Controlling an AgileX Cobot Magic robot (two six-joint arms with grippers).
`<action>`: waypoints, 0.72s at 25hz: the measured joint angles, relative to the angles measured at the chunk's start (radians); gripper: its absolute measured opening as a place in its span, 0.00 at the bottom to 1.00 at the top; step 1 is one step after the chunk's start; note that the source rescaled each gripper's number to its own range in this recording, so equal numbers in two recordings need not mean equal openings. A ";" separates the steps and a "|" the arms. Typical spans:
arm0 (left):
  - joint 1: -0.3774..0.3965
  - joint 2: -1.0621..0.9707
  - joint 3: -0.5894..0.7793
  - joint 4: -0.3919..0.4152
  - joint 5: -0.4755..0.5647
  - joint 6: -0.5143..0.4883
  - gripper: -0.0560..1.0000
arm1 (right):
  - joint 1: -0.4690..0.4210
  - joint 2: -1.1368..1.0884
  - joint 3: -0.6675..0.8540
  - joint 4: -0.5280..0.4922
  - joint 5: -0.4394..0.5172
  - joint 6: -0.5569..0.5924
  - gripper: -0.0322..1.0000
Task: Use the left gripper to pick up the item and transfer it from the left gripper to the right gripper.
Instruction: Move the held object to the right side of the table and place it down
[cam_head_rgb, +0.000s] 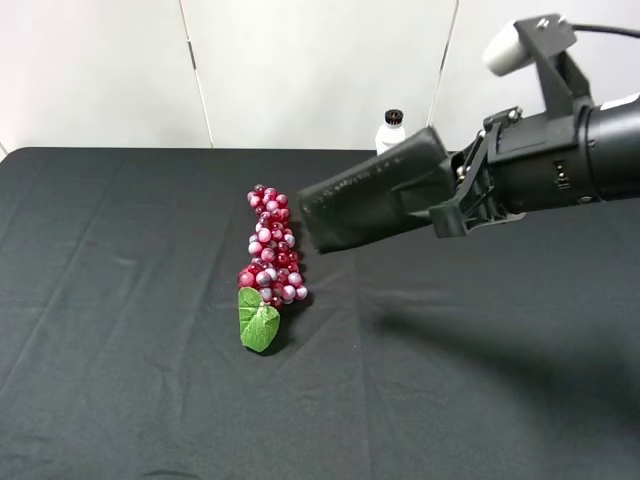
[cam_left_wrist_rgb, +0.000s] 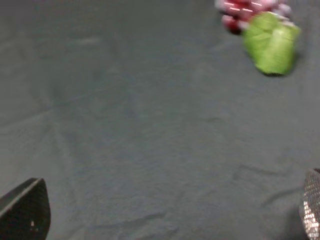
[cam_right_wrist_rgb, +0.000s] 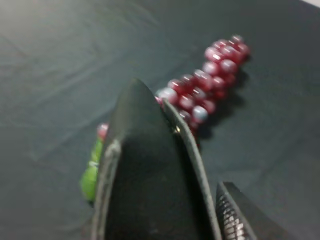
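The item, a black oblong textured case (cam_head_rgb: 375, 202), hangs in the air above the table to the right of the grape bunch, lying roughly level. My right gripper (cam_head_rgb: 455, 192) is shut on its right end. In the right wrist view the case (cam_right_wrist_rgb: 145, 185) fills the foreground, with one ribbed finger (cam_right_wrist_rgb: 235, 215) beside it. My left gripper (cam_left_wrist_rgb: 167, 215) is open and empty over bare cloth. Only its two fingertips (cam_left_wrist_rgb: 25, 210) show, far apart. The left arm is out of the exterior high view.
A red grape bunch with a green leaf (cam_head_rgb: 268, 262) lies mid-table; it also shows in the left wrist view (cam_left_wrist_rgb: 270, 42) and the right wrist view (cam_right_wrist_rgb: 210, 80). A white bottle with a black cap (cam_head_rgb: 391, 130) stands at the back. A black cloth (cam_head_rgb: 120, 330) covers the table.
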 joint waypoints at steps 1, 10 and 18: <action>0.040 0.000 0.000 0.000 0.000 0.000 1.00 | 0.000 0.013 0.000 -0.021 -0.009 0.021 0.03; 0.307 -0.011 0.000 0.000 -0.001 0.000 1.00 | 0.000 0.104 0.000 -0.139 -0.134 0.125 0.03; 0.508 -0.146 0.000 0.012 0.000 0.001 1.00 | -0.062 0.113 0.000 -0.160 -0.186 0.167 0.03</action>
